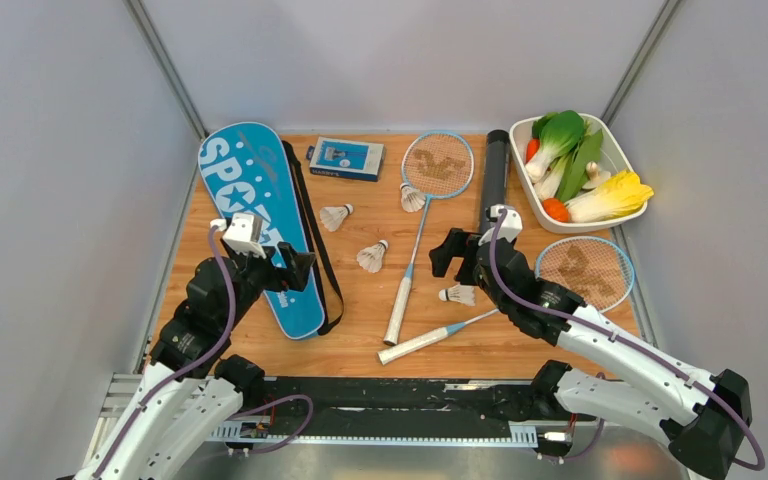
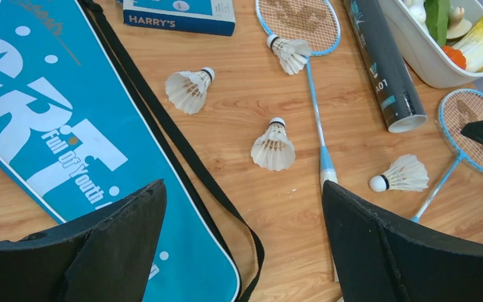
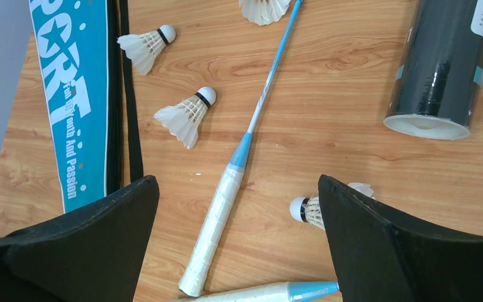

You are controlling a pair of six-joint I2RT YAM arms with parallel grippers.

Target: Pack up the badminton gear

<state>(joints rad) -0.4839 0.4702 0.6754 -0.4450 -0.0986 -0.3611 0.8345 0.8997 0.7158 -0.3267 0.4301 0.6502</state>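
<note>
1. Nothing is showing as packed yet. One light-blue-framed racket with a white handle (image 1: pixel 415 245) is lying along the middle of the wooden counter (image 1: pixel 360 335). The second matching racket (image 1: pixel 585 268) is lying to its right, its handle crossing toward the first one's grip.
2. Four white feather shuttlecocks are sitting loose on the counter: three (image 1: pixel 336 216) (image 1: pixel 372 257) (image 1: pixel 412 197) between the cover and the first racket, and a fourth (image 1: pixel 458 294) near the handles.
3. The long black tube (image 1: pixel 494 175) is lying on its side with its capped end facing the arms. The flat blue "SPORT" racket cover (image 1: pixel 260 220) is lying at the left and looks unopened. So every step is remaining, as I judge it.
4. The left claw (image 1: pixel 295 270) is hovering over the near end of the cover, tilted down, its fingers spread wide and holding nothing.
5. The right claw (image 1: pixel 457 255) is hanging over the first racket's grip and the fourth shuttlecock, also wide and empty.
</note>
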